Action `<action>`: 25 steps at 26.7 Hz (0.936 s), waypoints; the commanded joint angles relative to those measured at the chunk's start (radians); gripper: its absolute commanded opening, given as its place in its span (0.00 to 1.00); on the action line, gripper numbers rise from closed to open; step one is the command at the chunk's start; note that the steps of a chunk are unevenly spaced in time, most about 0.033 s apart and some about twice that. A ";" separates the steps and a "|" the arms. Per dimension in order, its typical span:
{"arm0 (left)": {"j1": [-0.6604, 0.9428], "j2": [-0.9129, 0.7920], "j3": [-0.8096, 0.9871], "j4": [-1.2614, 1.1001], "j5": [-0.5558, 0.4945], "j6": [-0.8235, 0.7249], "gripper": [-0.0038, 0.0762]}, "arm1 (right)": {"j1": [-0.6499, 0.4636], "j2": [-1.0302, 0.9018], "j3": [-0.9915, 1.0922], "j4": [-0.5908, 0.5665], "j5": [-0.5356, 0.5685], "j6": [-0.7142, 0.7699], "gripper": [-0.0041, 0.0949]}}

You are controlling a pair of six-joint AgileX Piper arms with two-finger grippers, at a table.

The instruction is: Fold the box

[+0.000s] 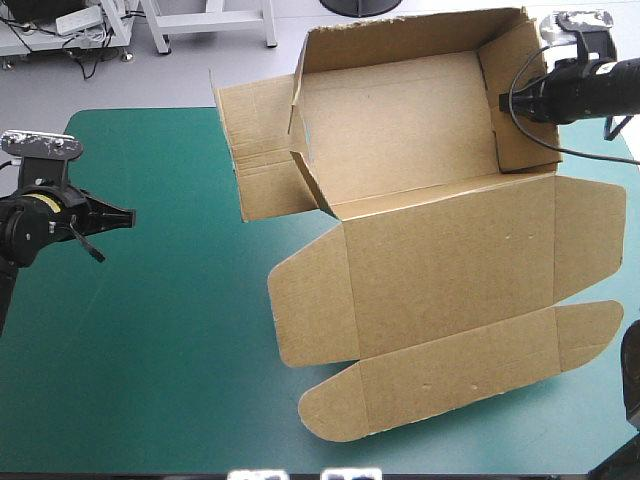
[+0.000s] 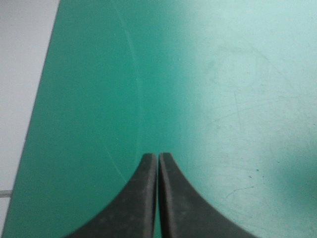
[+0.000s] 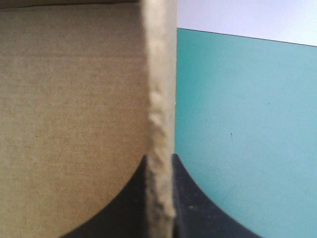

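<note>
Above the far right of the teal-green tabletop (image 1: 150, 350), the brown box (image 1: 400, 130) is held up half-built as an open tray. Its far wall (image 1: 400, 40) and right-hand wall (image 1: 522, 140) are raised, while a loose panel (image 1: 255, 150) leans outward from its left end. The lid (image 1: 450, 260) hangs down toward the near edge, its rounded side flaps and long tuck flap (image 1: 450, 375) spread open above the cover.

The right end effector (image 1: 503, 101) is clamped on the upper rim of the right-hand wall. The wrist view shows the board's raw edge pinched between the two black fingers (image 3: 190, 198). The left end effector (image 1: 130, 215) hovers over bare cover near the tabletop's left edge, well apart from the box, its fingers pressed together in a single point.

The corrugated board looks light and stiff. It is likely to bend cleanly only along its scored creases, and a raised wall may spring back until it is tucked. With so little weight, the tray would probably skid on the smooth cover if set down and pushed from one side. The thin free rims of the walls and flaps offer the surest hold, with the opposite side braced.
</note>
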 commanded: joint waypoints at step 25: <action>0.165 0.227 -0.025 -1.538 0.375 0.960 0.04 | 0.032 -0.052 -0.029 0.167 0.012 -0.022 0.02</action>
